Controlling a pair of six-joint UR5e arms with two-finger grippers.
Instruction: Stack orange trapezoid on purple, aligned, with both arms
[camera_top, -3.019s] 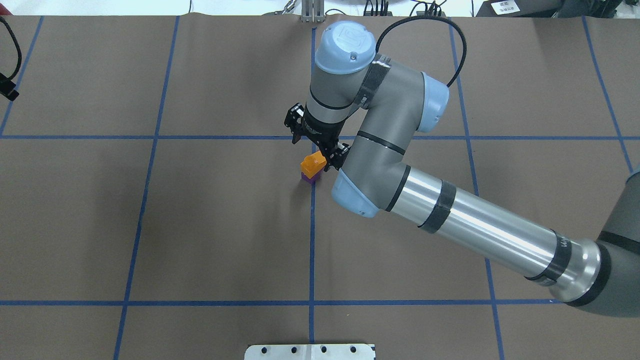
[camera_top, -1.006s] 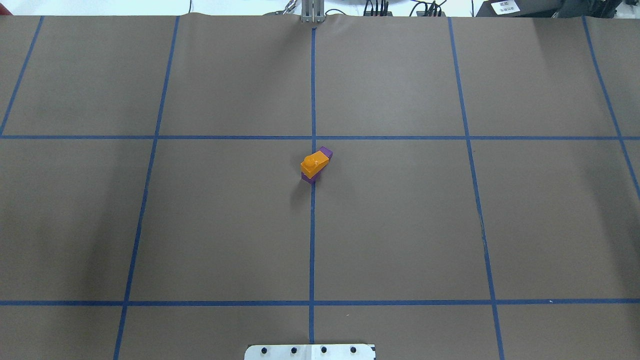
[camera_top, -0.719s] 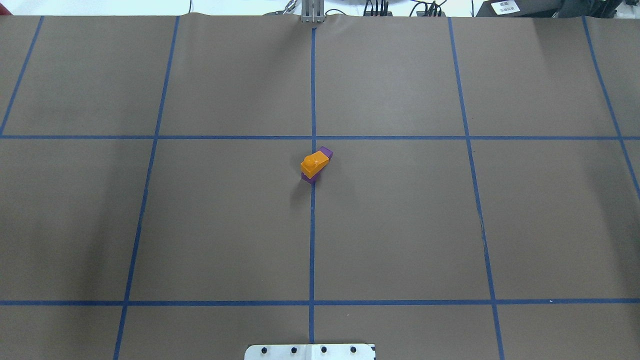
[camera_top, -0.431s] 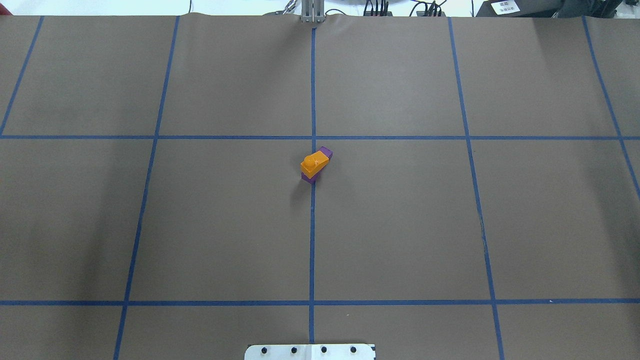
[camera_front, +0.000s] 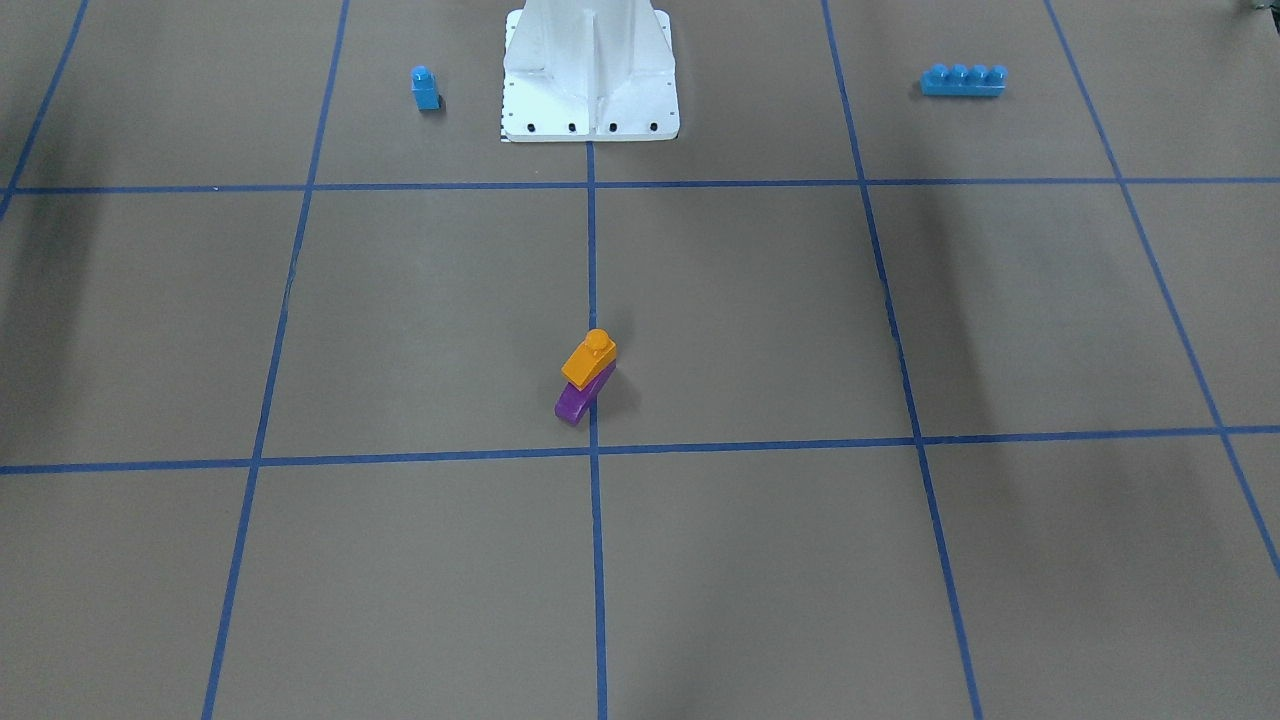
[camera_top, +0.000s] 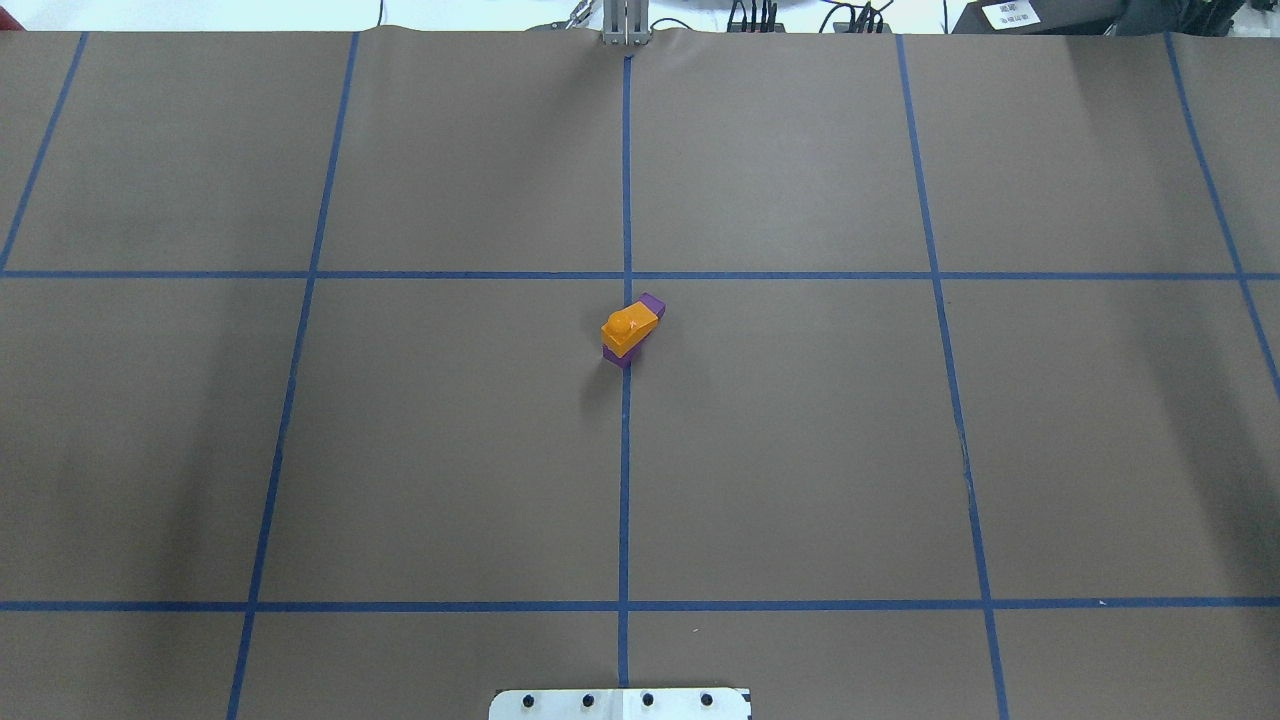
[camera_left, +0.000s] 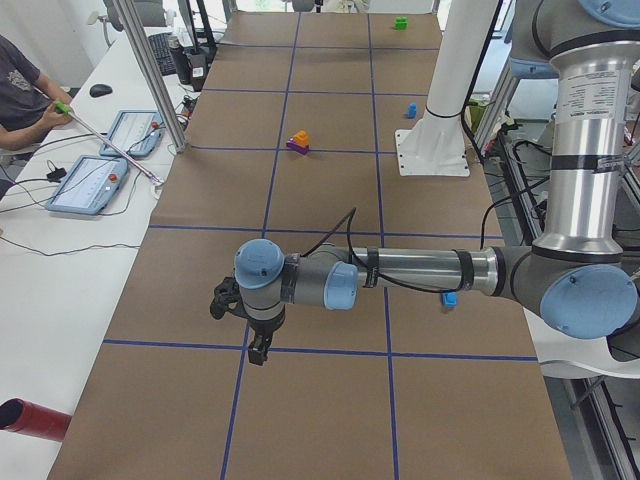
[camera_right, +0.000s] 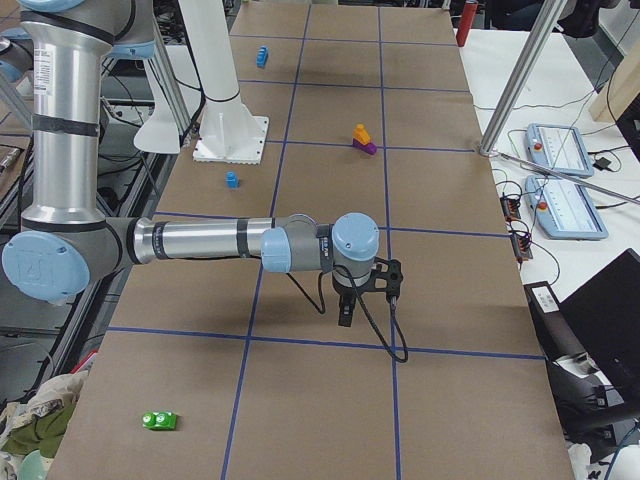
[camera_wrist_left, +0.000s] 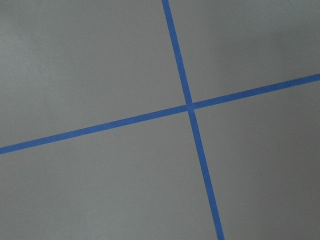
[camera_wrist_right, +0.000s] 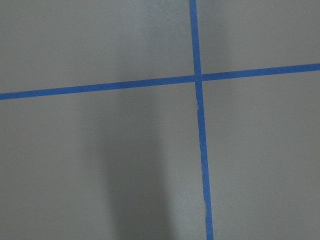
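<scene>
The left gripper (camera_left: 257, 345) and the right gripper (camera_right: 345, 310) are hanging high over the brown table (camera_top: 300, 450), each far out to its own side of the white post (camera_front: 590, 70). Their fingers are wide apart, and neither is touching the bricks. The orange brick (camera_top: 629, 327) is sitting on the purple brick (camera_top: 652, 302), out in front of the white post on the blue tape line (camera_top: 625, 480). They are lying the same way, so I think the stacking is done.
</scene>
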